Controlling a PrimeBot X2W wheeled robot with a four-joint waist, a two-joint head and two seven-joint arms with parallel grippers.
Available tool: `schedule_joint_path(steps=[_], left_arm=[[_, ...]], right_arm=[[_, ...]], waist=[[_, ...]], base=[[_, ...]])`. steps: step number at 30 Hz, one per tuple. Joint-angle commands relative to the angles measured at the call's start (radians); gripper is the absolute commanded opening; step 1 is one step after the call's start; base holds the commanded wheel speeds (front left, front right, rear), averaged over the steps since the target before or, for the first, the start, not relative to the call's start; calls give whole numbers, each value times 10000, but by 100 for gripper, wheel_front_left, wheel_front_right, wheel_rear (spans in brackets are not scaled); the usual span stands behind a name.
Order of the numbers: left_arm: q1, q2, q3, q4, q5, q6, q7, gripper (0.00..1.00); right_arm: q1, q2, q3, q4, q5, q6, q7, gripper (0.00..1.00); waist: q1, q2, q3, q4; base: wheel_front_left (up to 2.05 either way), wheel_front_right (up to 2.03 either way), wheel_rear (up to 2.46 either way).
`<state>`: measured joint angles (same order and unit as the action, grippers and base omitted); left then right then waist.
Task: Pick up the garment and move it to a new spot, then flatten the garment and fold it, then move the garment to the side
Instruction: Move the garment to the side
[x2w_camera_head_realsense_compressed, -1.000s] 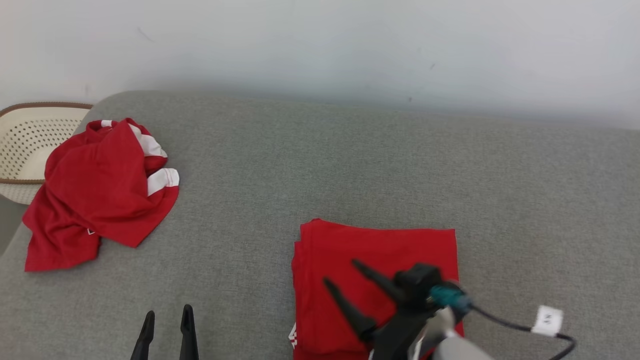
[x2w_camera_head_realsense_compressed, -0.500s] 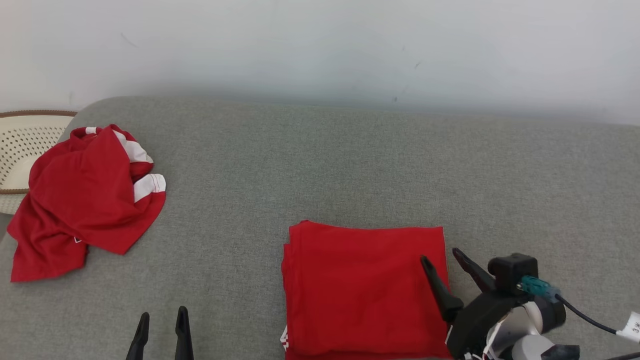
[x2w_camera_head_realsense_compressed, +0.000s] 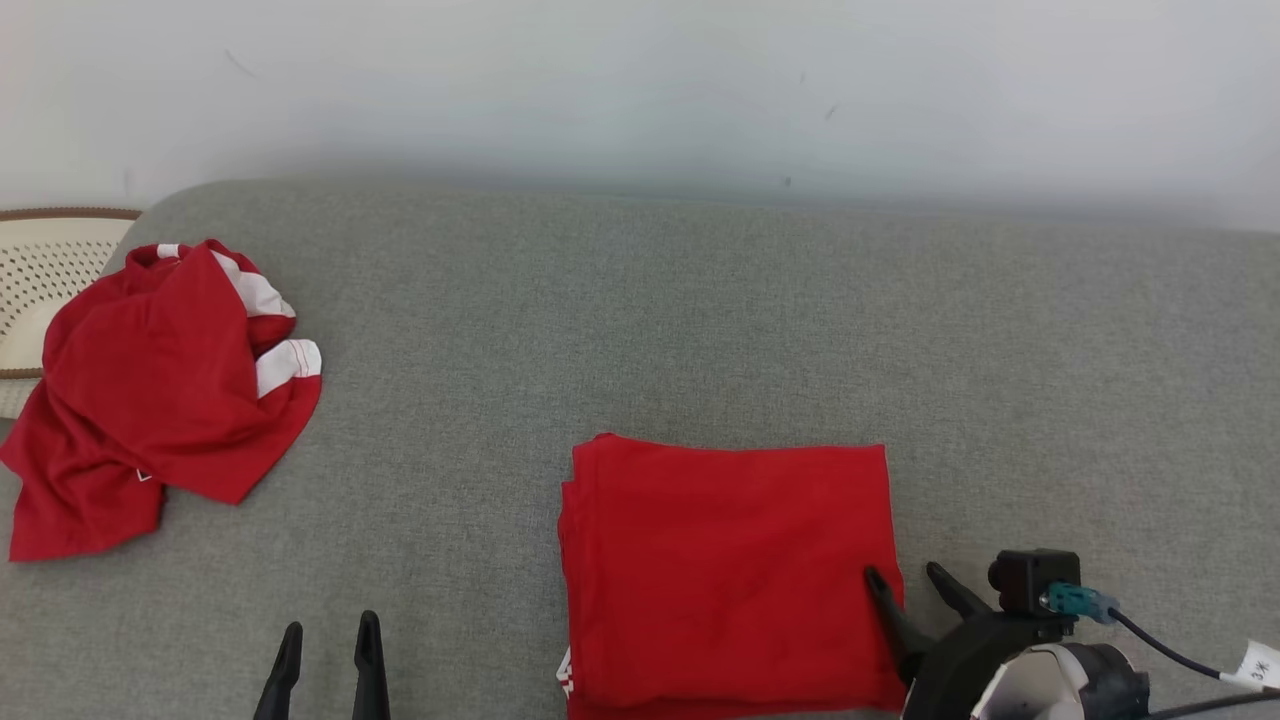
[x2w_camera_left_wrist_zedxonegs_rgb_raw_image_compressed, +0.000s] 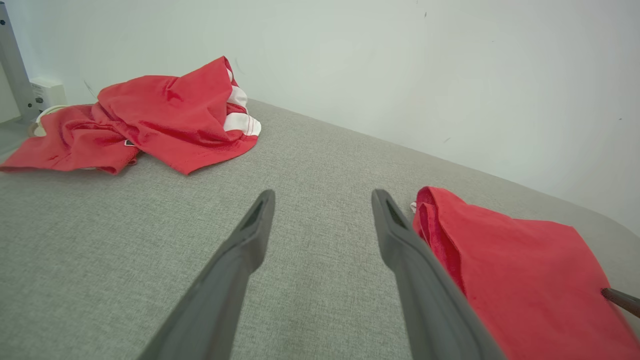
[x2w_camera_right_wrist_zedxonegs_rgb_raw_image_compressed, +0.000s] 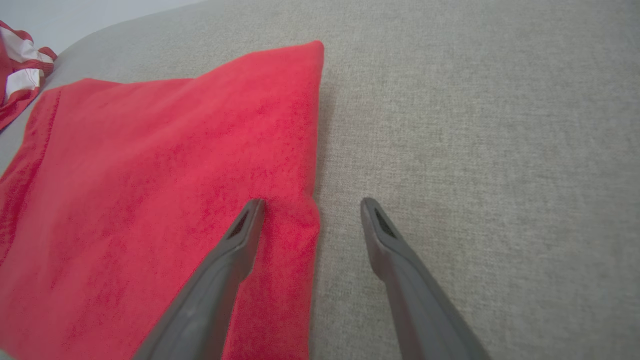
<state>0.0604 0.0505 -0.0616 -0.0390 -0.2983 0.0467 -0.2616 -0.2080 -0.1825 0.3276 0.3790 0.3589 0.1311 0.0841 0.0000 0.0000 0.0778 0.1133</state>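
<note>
Right gripper (x2w_camera_head_realsense_compressed: 905, 580) spread wide and empty, straddling the right edge of the folded red garment (x2w_camera_head_realsense_compressed: 725, 570), which lies centre-front on the grey cushion (x2w_camera_head_realsense_compressed: 700, 320). Left gripper (x2w_camera_head_realsense_compressed: 330, 628) also apart, holding nothing. White cable tag (x2w_camera_head_realsense_compressed: 1258, 665): marks unreadable.

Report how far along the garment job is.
Done: the folded garment lies as a neat rectangle on the grey cushion. In hand: nothing gripped; the right gripper hangs open over its right edge, the left gripper open and apart. Left: moving it to the side.
</note>
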Motion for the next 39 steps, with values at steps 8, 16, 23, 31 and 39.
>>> schedule_joint_path(steps=[8,16,23,31,39], left_arm=[[-192,4,16,71,181,-81,-42,100],[-201,4,59,88,165,-63,-42,100],[-228,4,72,119,68,-30,-42,100],[-209,4,101,80,2,24,-42,100],[-218,2,133,-15,27,29,-39,100]], right_arm=[[-772,278,296,1182,353,-7,-366,100],[-1134,400,995,2013,769,-3,-543,42],[-1513,132,1342,2187,1160,-4,-837,0],[-2077,-383,1312,2095,1526,-9,-1298,0],[-2950,-1148,1244,1900,1474,-7,-1259,0]], waist=[[0,0,249,52],[0,0,299,75],[0,0,327,38],[0,0,348,-85],[0,0,455,-353]], base=[[0,0,0],[0,0,0],[0,0,0],[0,0,0],[0,0,0]])
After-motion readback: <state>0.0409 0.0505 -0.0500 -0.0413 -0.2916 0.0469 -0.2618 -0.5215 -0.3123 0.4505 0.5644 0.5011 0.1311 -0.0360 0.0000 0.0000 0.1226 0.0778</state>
